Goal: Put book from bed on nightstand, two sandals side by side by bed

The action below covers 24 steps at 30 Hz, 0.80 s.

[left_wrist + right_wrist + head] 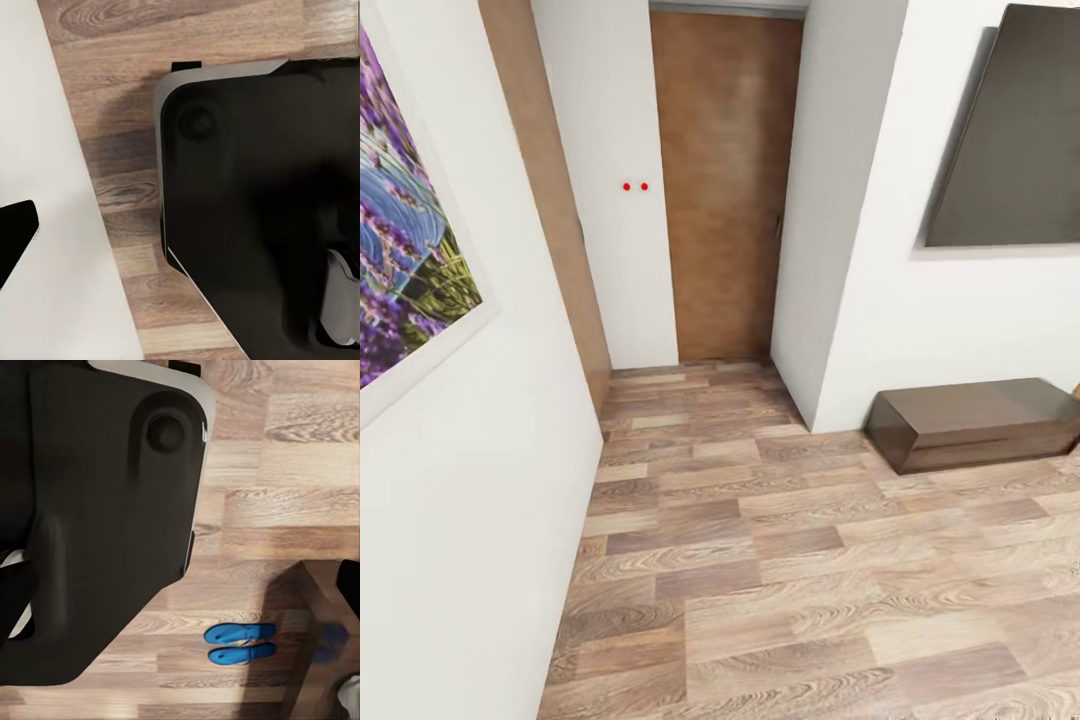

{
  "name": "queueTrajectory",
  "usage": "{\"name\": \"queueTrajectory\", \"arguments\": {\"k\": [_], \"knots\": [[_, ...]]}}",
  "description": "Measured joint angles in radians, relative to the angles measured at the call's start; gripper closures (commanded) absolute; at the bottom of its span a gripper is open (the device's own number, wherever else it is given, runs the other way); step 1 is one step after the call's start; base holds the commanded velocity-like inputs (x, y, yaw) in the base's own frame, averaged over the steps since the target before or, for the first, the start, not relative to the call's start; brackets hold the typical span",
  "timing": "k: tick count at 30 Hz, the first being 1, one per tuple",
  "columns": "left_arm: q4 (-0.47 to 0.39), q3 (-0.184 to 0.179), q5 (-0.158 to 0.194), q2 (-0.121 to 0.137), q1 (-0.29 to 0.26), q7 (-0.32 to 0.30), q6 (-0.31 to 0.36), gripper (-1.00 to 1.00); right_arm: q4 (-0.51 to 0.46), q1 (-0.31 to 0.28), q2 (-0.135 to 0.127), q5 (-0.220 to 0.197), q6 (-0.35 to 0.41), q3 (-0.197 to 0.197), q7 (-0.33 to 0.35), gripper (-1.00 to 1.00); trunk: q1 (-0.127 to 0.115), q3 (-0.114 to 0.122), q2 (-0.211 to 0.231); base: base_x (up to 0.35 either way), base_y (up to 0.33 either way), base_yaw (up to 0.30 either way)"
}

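The left wrist view has a black tip (15,236) at its edge that may belong to the left gripper, but it is not clear, so I cannot tell if this gripper is open or closed. The right wrist view has a dark part (349,585) at its edge, and there too I cannot tell how the right gripper's fingers stand.

Under both wrist cameras is the robot's black base (97,510) with a light grey rim, standing on the wood-plank floor (790,560). In the right wrist view the two blue sandals (240,643) lie on the floor side by side, touching or almost touching, near the base and just beside a dark brown piece of furniture (315,652).

In the head view the bedroom has white walls, with a brown wooden door (725,190) ahead. The lavender picture (405,250) hangs on the near wall. On the other side a dark screen (1015,140) is on the wall above a long low dark-brown cabinet (975,420).
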Motion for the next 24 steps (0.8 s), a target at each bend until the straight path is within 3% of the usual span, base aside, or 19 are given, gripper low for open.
{"name": "queueTrajectory", "arguments": {"k": [24], "knots": [[0.000, 0.000, 0.000, 0.000, 0.000, -0.001, -0.001, -1.00, 0.000, 0.000, -0.001, 0.000, 0.000, 0.000, 0.005, -1.00, 0.000, 0.012, 0.000, 0.007, 0.000, -0.248]]}}
